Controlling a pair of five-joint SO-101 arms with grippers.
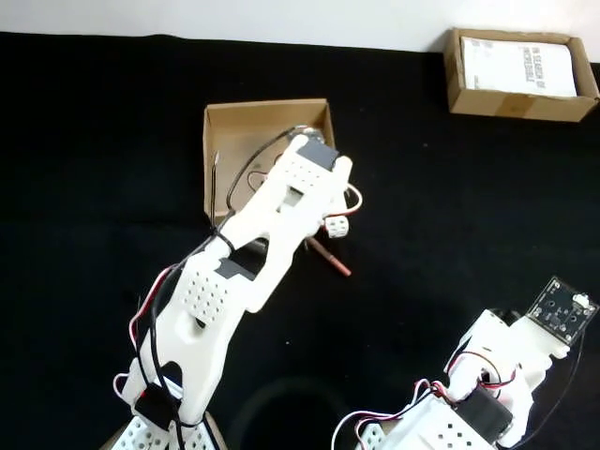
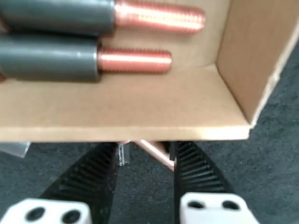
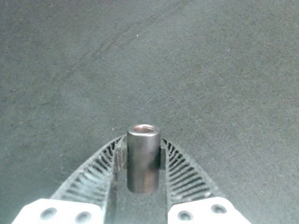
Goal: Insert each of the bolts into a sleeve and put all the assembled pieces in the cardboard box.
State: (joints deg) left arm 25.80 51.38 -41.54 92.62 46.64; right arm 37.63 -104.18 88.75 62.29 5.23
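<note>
The cardboard box (image 1: 225,127) sits at the table's middle back; in the left wrist view its inside (image 2: 140,107) holds two assembled pieces (image 2: 51,58), grey sleeves with copper bolts sticking out. My left gripper (image 2: 145,154) hangs open just outside the box's near wall, and a loose copper bolt (image 2: 156,154) lies slanted between its fingers (image 2: 191,168). In the high view that bolt (image 1: 333,258) pokes out from under the left arm (image 1: 281,211) on the black mat. My right gripper (image 3: 142,142), at the front right, is shut on an upright grey sleeve (image 3: 143,161), open end up.
A second cardboard box (image 1: 520,73) with a white sheet in it stands at the back right corner. The right arm (image 1: 502,370) rests low at the front right. A black mat (image 1: 441,206) covers the table between the arms.
</note>
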